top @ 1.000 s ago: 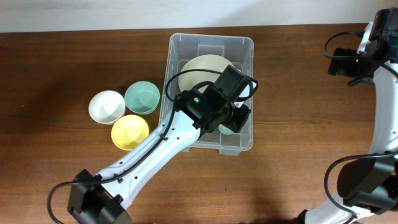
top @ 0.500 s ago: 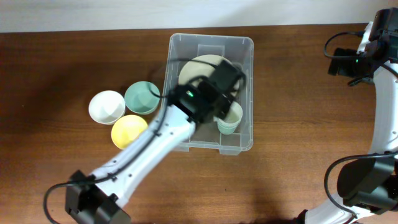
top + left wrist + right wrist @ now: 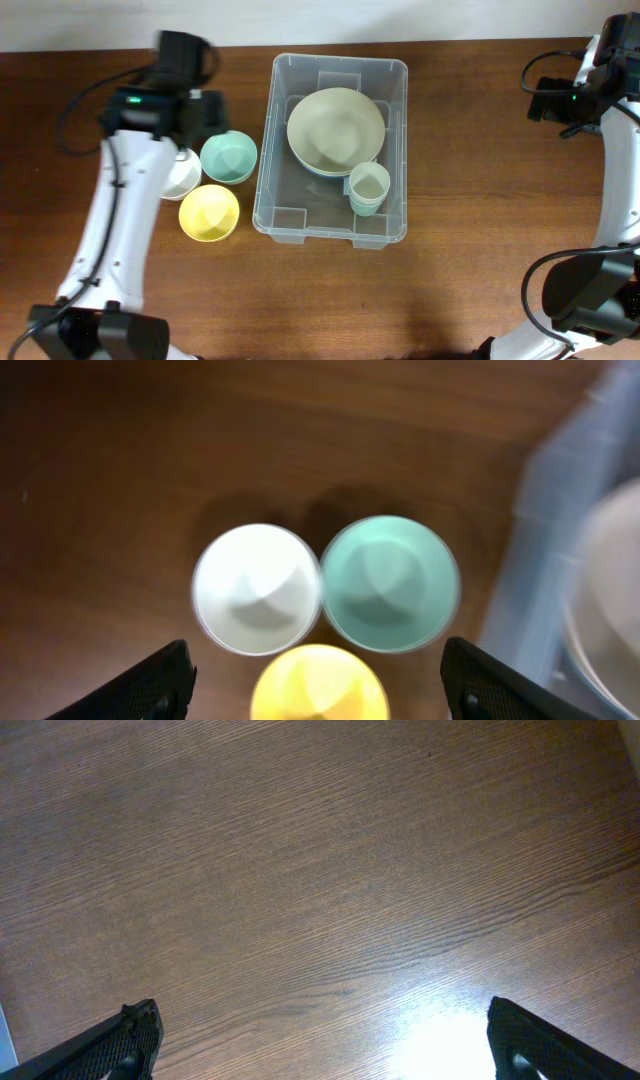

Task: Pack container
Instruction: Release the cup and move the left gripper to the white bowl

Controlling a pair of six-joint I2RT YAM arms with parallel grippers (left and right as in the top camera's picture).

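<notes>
Plastic container [image 3: 300,205]: a clear bin at the middle of the worktop [image 3: 480,290]. It holds a cream bowl [image 3: 335,130] and, just beside it, a pale green cup [image 3: 368,187]. The near-left part of its floor is bare.
Loose bowls: a white bowl [image 3: 257,588], a teal bowl [image 3: 388,582] and a yellow bowl [image 3: 209,212] cluster just left of the bin. White and teal touch at their rims.
Left claw [image 3: 322,685]: above the cluster, spread wide, holding nothing.
Right claw [image 3: 325,1045]: far right over bare wood, wide open, empty.
Step in hand: seemingly lining up to fetch another bowl.
Next move: probably a descent onto one rim, one finger inside and one outside. An outer edge looks easiest, since the bowls crowd each other. The bowl would then go to the bin's bare floor.
</notes>
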